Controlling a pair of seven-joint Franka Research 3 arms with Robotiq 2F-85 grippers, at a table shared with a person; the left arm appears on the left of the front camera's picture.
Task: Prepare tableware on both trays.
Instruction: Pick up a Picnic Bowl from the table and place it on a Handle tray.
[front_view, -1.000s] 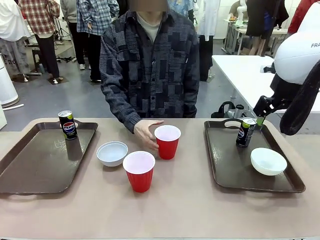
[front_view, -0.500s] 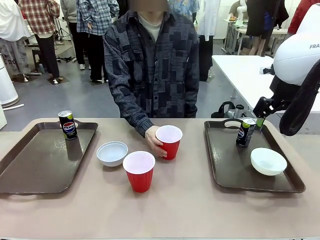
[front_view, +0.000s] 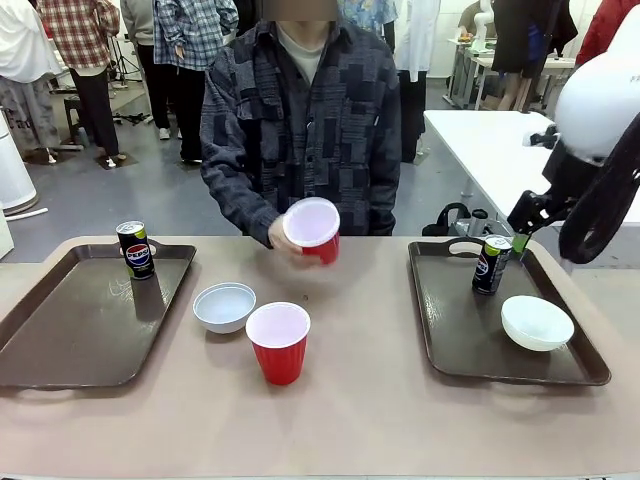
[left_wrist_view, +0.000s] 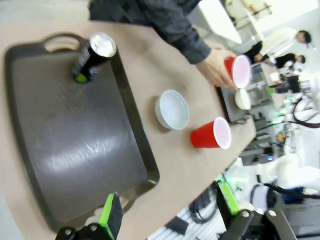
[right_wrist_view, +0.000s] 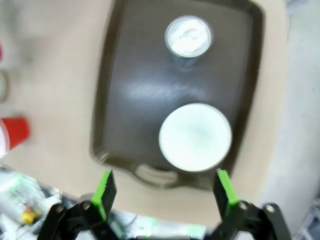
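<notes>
Two dark brown rectangular plastic trays lie on a tan table (front_view: 400, 420). The left tray (front_view: 80, 320) carries one slim black soda can (front_view: 135, 249), upright at a far corner. The right tray (front_view: 460, 320) carries a second black can (front_view: 491, 264), upright, and a small round white bowl (front_view: 537, 322) nearer the robot. Between the trays, on bare table, a second white bowl (front_view: 224, 306) stands just beside a red plastic cup (front_view: 278, 342) with a white inside. The person's hand (front_view: 278, 234) holds the other red cup (front_view: 312, 232) tilted above the table. Left gripper (left_wrist_view: 169, 206): fingers apart, empty, off the near side of the left tray. Right gripper (right_wrist_view: 165, 180): fingers apart, empty, above the right tray.
</notes>
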